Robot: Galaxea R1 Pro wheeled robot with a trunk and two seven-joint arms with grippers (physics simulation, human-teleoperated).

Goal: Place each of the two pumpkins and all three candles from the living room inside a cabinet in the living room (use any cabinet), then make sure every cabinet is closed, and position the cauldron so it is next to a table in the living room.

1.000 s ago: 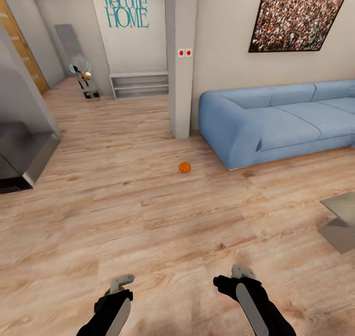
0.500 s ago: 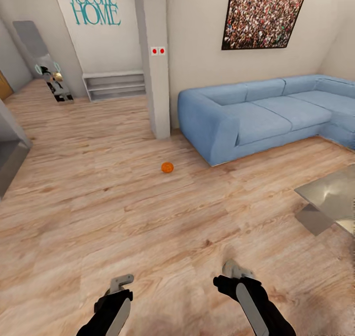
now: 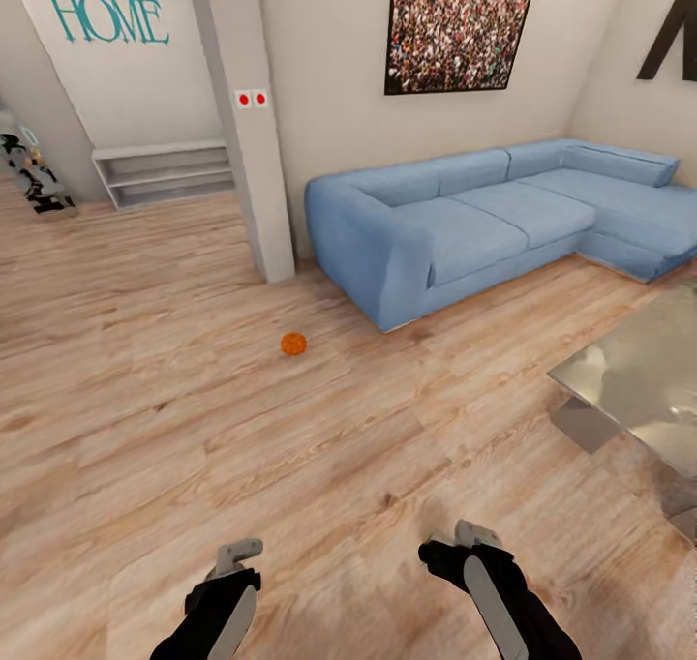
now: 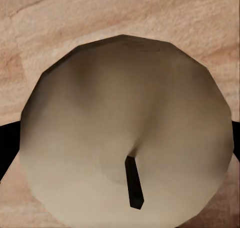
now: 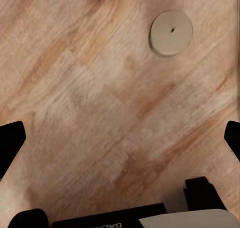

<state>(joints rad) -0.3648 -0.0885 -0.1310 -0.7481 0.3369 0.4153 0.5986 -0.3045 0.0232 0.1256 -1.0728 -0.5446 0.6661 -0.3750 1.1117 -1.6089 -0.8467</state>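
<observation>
Head view takes in the living room: one small orange pumpkin [image 3: 293,344] sits alone on the wooden floor [image 3: 194,428], near the foot of a grey pillar [image 3: 247,128] and well apart from the blue sofa [image 3: 465,225]. It is too small here to tell which way its stem points. The reflective grey tabletop [image 3: 639,379] of the low table juts in at the right edge. Both arms hang low over bare floor, the left gripper [image 3: 238,550] holding a pale candle and the right gripper [image 3: 469,534] holding nothing; how far their fingers are spread I cannot tell from this angle.

Left wrist view adds a pale round candle [image 4: 127,133] seen end-on from above, its dark wick toward the camera. Right wrist view shows a second pale candle [image 5: 171,33] upright on the floor, with the dark fingertips [image 5: 11,140] set wide at either side.
</observation>
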